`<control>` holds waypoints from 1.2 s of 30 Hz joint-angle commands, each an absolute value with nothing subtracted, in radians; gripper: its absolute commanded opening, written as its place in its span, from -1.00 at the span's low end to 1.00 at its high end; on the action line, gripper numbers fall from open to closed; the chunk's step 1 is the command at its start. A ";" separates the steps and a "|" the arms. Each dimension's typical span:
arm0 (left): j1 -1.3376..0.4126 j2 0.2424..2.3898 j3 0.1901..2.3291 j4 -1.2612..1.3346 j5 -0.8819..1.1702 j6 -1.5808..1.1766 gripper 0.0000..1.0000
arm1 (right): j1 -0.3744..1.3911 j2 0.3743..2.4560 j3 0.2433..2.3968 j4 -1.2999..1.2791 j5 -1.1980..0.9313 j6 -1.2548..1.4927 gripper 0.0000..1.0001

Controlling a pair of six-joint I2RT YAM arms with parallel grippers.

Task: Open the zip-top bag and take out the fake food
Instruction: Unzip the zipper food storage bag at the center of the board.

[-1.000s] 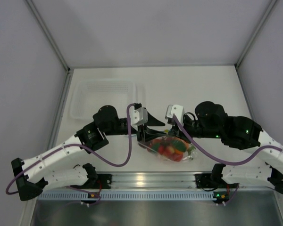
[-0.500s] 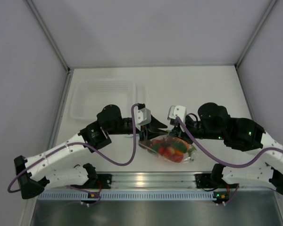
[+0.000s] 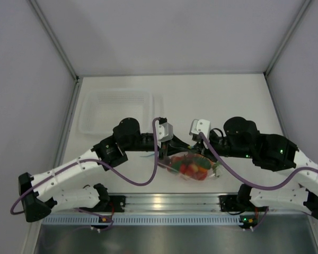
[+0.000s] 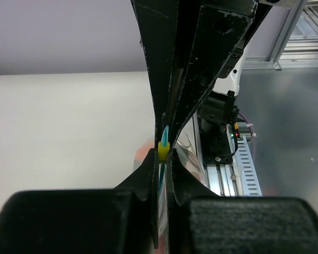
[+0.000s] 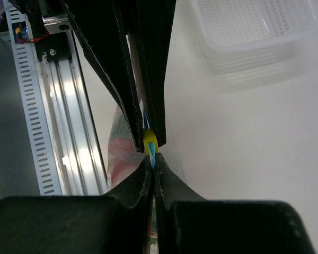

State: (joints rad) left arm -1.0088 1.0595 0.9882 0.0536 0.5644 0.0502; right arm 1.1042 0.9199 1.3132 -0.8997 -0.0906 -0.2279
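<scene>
The zip-top bag [image 3: 193, 168] hangs between my two grippers, its lower part in the air above the table near the front rail. Red, orange and green fake food [image 3: 190, 169] shows through the clear plastic. My left gripper [image 3: 172, 149] is shut on the teal zip strip [image 4: 160, 177], its tips right at a small yellow slider [image 4: 164, 150]. My right gripper [image 3: 190, 148] faces it tip to tip and is shut on the same strip [image 5: 152, 157], just beside the slider [image 5: 150, 142]. The bag's plastic [image 5: 119, 151] hangs to the left in the right wrist view.
A rigid clear tray [image 3: 116, 108] stands at the back left and also shows in the right wrist view [image 5: 254, 32]. A metal rail [image 3: 164, 201] runs along the table's front edge, close to the bag.
My left gripper has moved to the right along the top of the bag, closing on the right gripper. The right gripper and the bag have hardly moved.
</scene>
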 commanded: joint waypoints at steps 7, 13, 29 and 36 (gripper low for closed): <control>-1.005 0.991 0.910 0.129 0.520 0.068 -1.00 | 1.120 0.818 1.299 -0.813 0.032 -0.248 -1.00; -0.999 0.913 0.825 0.129 0.486 0.072 -1.00 | 1.120 0.799 1.347 -0.857 0.048 -0.252 -1.00; -0.983 0.954 0.862 0.153 0.598 0.029 -1.00 | 1.120 0.833 1.281 -0.816 -0.129 -0.273 -0.27; -0.983 0.965 0.894 0.152 0.655 0.018 -1.00 | 1.120 0.888 1.276 -0.789 -0.216 -0.281 -0.09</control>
State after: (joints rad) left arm -0.9859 0.9661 0.8375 0.0963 0.5941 0.0246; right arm 1.1122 0.8799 1.2694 -0.8715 -0.1619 -0.2684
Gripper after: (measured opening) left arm 0.050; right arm 0.460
